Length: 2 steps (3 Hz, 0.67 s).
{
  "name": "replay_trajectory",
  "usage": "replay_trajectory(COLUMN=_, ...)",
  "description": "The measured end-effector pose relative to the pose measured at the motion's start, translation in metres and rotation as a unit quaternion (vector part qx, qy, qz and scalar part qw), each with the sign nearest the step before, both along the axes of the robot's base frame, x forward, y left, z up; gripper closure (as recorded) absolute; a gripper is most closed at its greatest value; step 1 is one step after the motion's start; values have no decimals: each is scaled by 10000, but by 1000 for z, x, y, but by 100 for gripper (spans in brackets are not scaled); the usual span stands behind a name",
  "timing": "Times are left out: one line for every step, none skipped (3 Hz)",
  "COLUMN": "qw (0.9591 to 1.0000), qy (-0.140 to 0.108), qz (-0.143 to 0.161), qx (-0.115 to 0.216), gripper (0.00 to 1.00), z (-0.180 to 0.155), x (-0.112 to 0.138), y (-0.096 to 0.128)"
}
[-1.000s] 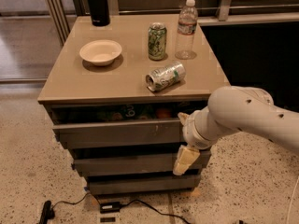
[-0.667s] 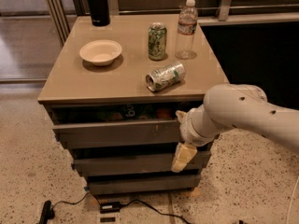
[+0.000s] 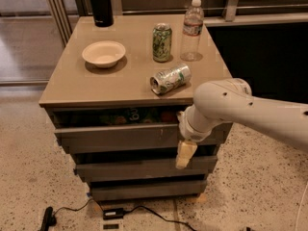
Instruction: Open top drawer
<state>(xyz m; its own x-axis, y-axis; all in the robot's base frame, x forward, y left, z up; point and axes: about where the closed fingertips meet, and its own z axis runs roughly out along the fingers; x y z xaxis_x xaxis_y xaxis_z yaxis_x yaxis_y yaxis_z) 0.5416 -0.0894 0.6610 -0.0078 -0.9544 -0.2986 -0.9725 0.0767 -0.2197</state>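
Note:
The top drawer [image 3: 115,138] is the widest grey front, just under the tan cabinet top [image 3: 72,88]. It stands pulled out a little, and coloured packets show in the gap above its front edge. My gripper [image 3: 185,154] hangs at the end of the white arm [image 3: 226,105], in front of the drawer's right end. Its pale tip reaches down over the gap toward the middle drawer [image 3: 130,169]. Whether it touches the top drawer I cannot tell.
On the cabinet top stand a cream bowl [image 3: 103,53], an upright green can [image 3: 162,43], a can lying on its side [image 3: 170,78], a water bottle [image 3: 192,30] and a black flask [image 3: 101,5]. The bottom drawer [image 3: 139,189] is shut. Black cables [image 3: 115,211] lie on the floor in front.
The arm and gripper have shifted slightly left and down along the front of the top drawer. The drawer's opening looks about the same.

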Motion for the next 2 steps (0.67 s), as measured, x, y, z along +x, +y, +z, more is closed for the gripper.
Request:
replay_trajectory(qw=10000, qy=29, qz=-8, qx=-17, gripper=0, z=-4, x=4, y=-1)
replay_trajectory(qw=9997, qy=225, qz=-41, qx=-113, gripper=0, z=-14, x=6, y=-4)
